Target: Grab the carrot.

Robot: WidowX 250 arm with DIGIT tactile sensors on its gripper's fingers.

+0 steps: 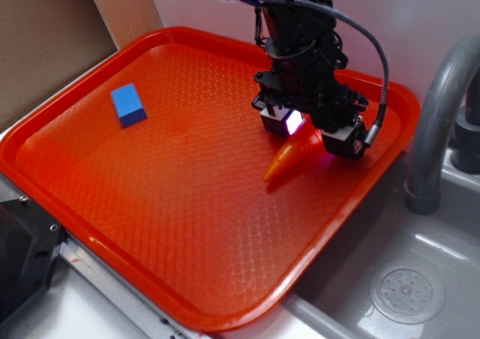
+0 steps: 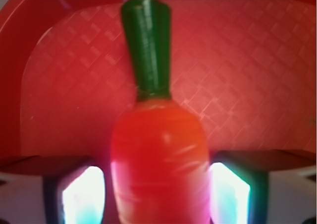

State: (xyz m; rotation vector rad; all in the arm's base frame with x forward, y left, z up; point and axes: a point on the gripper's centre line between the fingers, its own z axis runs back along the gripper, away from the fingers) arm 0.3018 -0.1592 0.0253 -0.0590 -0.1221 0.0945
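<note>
On the red tray (image 1: pixel 187 226) beside a sink (image 1: pixel 420 279), the claw (image 1: pixel 311 133) grips the carrot (image 1: pixel 289 159).

Arm reaches down from top of frame, wrist vertical, gripper (image 1: pixel 309 131) low over the tray, fingers (image 2: pixel 81 196) closed on the carrot (image 2: pixel 158 159) (pads glowing).

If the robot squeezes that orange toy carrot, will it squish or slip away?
Probably no squishing: the glossy orange plastic toy carrot with the green stem looks hard and keeps its shape between the fingers. Its shiny skin and tapered body might let it slide out toward the thin tip. Being round, it could roll on the red patterned plastic tray if released.
</note>
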